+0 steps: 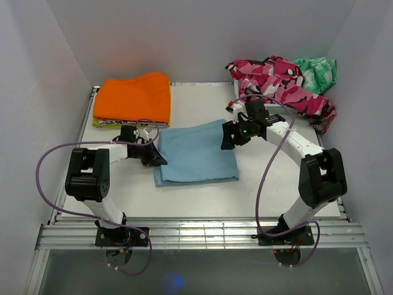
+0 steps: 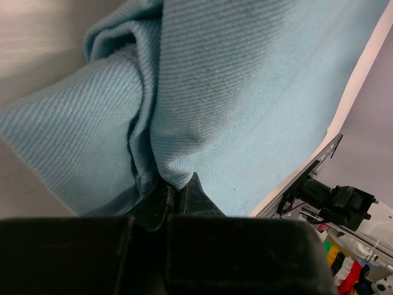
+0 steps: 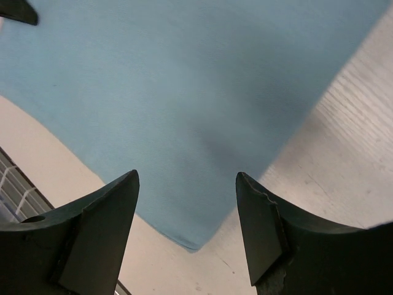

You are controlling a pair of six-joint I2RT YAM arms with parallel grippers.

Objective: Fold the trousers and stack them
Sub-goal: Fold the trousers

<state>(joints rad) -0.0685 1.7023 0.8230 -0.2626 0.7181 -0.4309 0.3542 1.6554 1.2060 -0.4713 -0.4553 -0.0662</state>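
The light blue trousers (image 1: 196,153) lie folded into a rough square on the white table (image 1: 202,200), mid-table. My left gripper (image 1: 155,157) is at their left edge, shut on a bunched fold of the trousers (image 2: 184,104); in the left wrist view its black fingers (image 2: 178,200) pinch the cloth. My right gripper (image 1: 228,140) hangs over the trousers' upper right corner, open, nothing between its fingers. In the right wrist view that gripper (image 3: 187,203) frames a flat corner of the trousers (image 3: 184,110).
A folded orange garment (image 1: 133,98) lies at the back left on a yellow-edged item. A pink camouflage garment (image 1: 279,83) and a green patterned cloth (image 1: 316,72) are heaped at the back right. White walls enclose the table.
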